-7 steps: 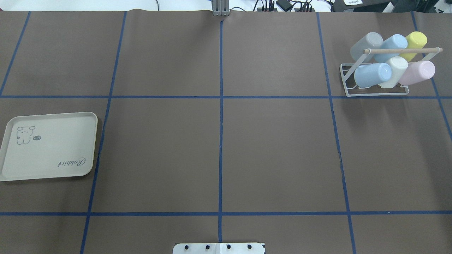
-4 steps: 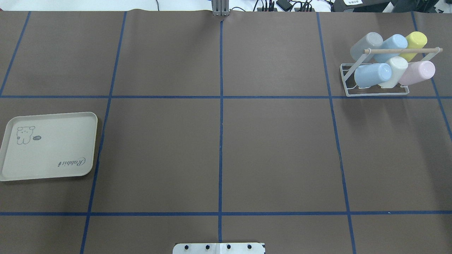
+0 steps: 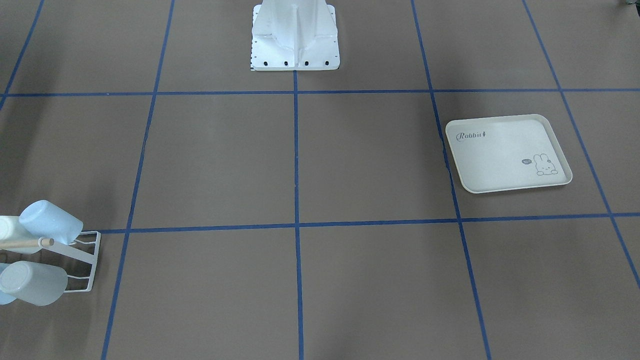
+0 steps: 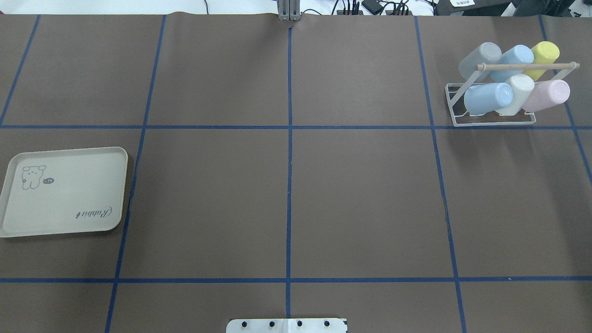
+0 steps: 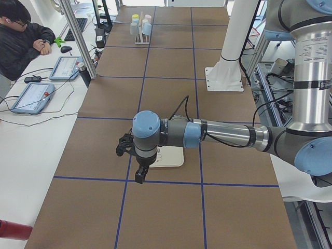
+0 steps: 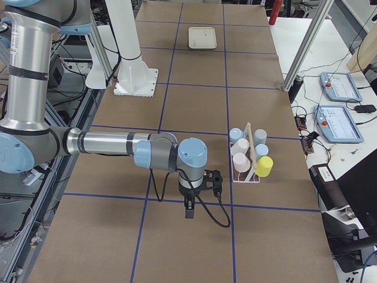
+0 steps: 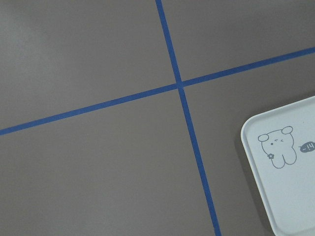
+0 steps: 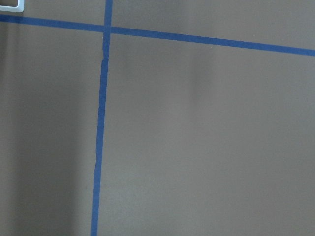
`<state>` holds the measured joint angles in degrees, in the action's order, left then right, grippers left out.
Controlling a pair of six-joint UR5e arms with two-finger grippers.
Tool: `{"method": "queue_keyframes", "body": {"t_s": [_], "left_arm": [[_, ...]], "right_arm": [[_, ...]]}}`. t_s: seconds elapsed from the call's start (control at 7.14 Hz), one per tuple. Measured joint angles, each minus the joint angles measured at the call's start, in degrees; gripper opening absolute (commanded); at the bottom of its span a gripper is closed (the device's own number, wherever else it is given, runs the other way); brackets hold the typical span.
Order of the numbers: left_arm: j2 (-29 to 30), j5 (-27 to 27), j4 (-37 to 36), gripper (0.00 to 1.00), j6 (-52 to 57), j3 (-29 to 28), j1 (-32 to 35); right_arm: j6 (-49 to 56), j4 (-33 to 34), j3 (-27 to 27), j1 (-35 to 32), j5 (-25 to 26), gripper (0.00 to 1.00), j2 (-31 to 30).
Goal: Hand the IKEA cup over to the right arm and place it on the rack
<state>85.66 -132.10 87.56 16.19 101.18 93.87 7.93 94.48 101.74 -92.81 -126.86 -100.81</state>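
Observation:
The white wire rack (image 4: 494,123) with its wooden dowel bar stands at the table's far right. It holds several cups upside down on its prongs: blue (image 4: 488,98), white (image 4: 518,92), pink (image 4: 548,95), grey, a second blue and yellow. Every cup I see sits on the rack. It also shows in the front view (image 3: 85,260) and the right side view (image 6: 247,177). My left gripper (image 5: 140,178) hangs over bare table beside the tray. My right gripper (image 6: 188,211) hangs over bare table near the rack. Both show only in side views, so I cannot tell if they are open or shut.
The cream rabbit-print tray (image 4: 64,192) lies at the table's left edge, also in the left wrist view (image 7: 290,187). The robot base plate (image 4: 286,325) is at the near middle. An operator (image 5: 21,36) sits at a side desk with tablets.

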Motion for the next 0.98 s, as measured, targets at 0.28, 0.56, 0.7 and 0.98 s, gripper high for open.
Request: {"method": "queue_keyframes", "body": {"t_s": [0.28,0.56,0.7,0.98], "left_arm": [[-0.1,0.0,0.37,1.0,-0.15,-0.03,0.0],[-0.29,0.02,0.36,1.0,-0.19,-0.17,0.0],[-0.36,0.06,0.35,1.0,-0.19,-0.41,-0.01],[-0.4,0.08,0.28,1.0,-0.22,-0.88,0.0]], "right_arm": [[0.05,0.0,0.16,0.0,-0.83,0.99,-0.13],[0.06,0.0,0.14,0.0,-1.02,0.99,-0.27],[0.06,0.0,0.22,0.0,-1.07,0.99,-0.37],[0.06,-0.04,0.27,0.0,-1.1,0.99,-0.43]]}}
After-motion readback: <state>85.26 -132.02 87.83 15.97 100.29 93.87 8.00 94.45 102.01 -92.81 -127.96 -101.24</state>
